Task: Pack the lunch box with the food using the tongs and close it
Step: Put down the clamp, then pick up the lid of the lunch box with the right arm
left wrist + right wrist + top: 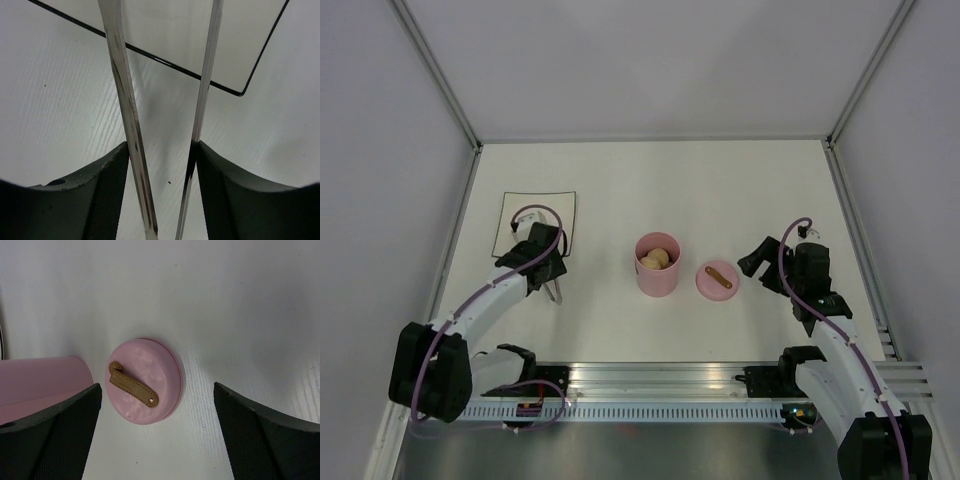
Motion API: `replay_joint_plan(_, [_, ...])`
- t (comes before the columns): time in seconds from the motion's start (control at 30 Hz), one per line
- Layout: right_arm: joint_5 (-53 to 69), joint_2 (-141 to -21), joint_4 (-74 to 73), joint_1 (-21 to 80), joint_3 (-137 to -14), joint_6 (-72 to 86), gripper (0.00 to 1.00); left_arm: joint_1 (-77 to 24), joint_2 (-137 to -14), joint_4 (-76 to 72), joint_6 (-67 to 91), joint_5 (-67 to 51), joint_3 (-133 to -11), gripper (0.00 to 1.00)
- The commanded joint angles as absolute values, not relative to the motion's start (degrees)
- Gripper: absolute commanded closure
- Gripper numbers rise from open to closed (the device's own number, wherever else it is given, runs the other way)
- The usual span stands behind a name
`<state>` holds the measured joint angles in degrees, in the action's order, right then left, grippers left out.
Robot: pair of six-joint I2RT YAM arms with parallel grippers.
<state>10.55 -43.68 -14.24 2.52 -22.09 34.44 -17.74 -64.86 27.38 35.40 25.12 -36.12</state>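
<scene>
The pink lunch box (658, 278) stands open mid-table with beige balls of food (657, 259) inside. Its pink lid (717, 280) with the brown strap lies flat just to its right. My left gripper (548, 262) hovers left of the box, part open around the silver tongs (555, 291). In the left wrist view both tongs arms (125, 100) run between the fingers (107, 190) and reach over the mat's corner. My right gripper (757, 262) is open beside the lid. The right wrist view shows the lid (145, 381) ahead of the wide jaws and the lunch box (40, 382) at the left edge.
A white mat with a black outline (534, 222) lies on the table at the left, partly under the left wrist. Grey walls close in the table on three sides. A metal rail (650, 378) runs along the near edge.
</scene>
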Motion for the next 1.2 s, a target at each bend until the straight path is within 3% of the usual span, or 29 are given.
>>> replay_joint_plan(0.0, [9.67,-43.86,-14.76,2.72,-22.68,33.05,0.02,-17.58,-70.12,29.78,35.85,24.87,-41.03,0.39])
replay_joint_plan(0.17, [8.53,-43.51,-16.26,2.73,-22.68,32.87,0.02,-17.58,-78.30,31.99,36.47,23.21,-44.64,0.43])
replay_joint_plan(0.3, [8.88,-43.24,-17.49,2.72,-23.46,32.52,0.02,-17.58,-78.75,30.94,36.65,21.71,-44.65,0.39])
replay_joint_plan(0.43, [9.14,-43.24,-18.72,2.72,-25.74,30.33,0.02,-17.58,-77.26,32.08,35.16,21.71,-45.00,0.25])
replay_joint_plan(0.67, [14.67,-46.23,-18.81,2.81,-30.32,25.23,0.02,-17.58,-70.59,36.99,33.49,19.78,-50.95,0.18])
replay_joint_plan(0.77, [16.96,-46.58,-15.91,4.39,-31.64,25.23,0.06,-17.58,-67.16,40.24,32.08,17.41,-55.87,0.13])
replay_joint_plan(0.8, [16.70,-46.76,-15.39,5.09,-32.25,24.53,0.07,-17.58,-66.28,40.69,31.12,16.53,-57.12,0.01])
replay_joint_plan(1.03, [12.14,-52.72,-11.00,15.18,-36.91,14.17,0.12,-17.58,-59.33,43.59,23.12,1.01,-65.47,0.00])
replay_joint_plan(1.17, [5.71,-56.33,-9.94,16.17,-37.71,8.28,0.13,-17.58,-58.01,44.30,20.48,-3.95,-68.46,0.00])
